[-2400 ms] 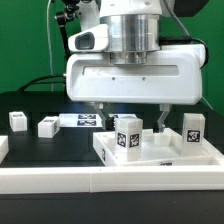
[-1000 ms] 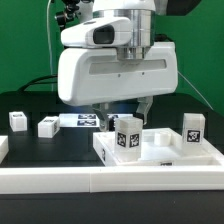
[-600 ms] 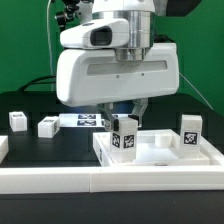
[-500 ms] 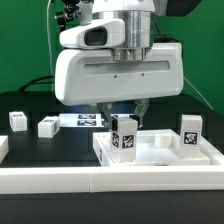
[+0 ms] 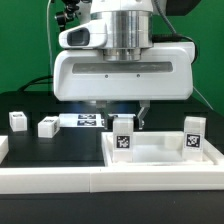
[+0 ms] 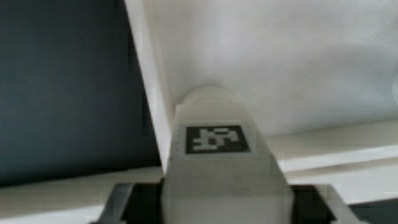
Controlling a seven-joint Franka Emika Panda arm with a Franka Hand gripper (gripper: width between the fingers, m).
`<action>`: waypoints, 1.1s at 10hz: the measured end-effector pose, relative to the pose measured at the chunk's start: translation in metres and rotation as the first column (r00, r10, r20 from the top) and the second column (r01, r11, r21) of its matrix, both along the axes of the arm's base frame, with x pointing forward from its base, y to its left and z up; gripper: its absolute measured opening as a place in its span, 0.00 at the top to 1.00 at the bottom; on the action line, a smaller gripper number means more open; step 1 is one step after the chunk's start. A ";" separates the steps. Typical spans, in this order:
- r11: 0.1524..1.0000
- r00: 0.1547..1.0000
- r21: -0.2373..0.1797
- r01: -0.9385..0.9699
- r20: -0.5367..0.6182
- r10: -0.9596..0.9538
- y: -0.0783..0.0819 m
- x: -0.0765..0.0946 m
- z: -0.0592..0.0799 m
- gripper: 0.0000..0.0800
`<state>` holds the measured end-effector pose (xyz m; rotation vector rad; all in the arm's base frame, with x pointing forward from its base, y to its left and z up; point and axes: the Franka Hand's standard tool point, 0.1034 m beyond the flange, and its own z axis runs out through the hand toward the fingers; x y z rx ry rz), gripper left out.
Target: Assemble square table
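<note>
light: bright, even | exterior view: fairly clear | wrist view: blurred

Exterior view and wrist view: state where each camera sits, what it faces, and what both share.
Exterior view: off the arm, low, facing the slab and leg; shows the end effector.
Wrist view: on the wrist, looking along the end effector onto the leg and slab.
Shared: the leg, the slab, the end effector.

The white square tabletop (image 5: 165, 158) lies flat at the exterior view's right. A tagged leg (image 5: 124, 138) stands upright on it, clamped in my gripper (image 5: 120, 117). A second leg (image 5: 193, 134) stands further right. One loose leg (image 5: 18, 120) and another loose leg (image 5: 47, 126) sit close together, left.
</note>
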<state>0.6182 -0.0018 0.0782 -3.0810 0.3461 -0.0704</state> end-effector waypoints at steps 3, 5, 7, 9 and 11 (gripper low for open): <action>0.986 0.985 0.008 0.169 -0.023 -0.169 0.002 -0.002 0.000 0.64; 0.975 0.975 0.008 0.223 -0.026 -0.223 0.001 -0.003 0.000 0.64; 0.976 0.976 0.008 0.218 -0.026 -0.217 0.002 -0.003 -0.001 0.51; 0.976 0.975 0.009 0.219 -0.026 -0.219 0.002 -0.003 -0.001 0.34; 0.945 0.945 0.019 0.326 -0.035 -0.326 0.009 -0.015 0.012 0.21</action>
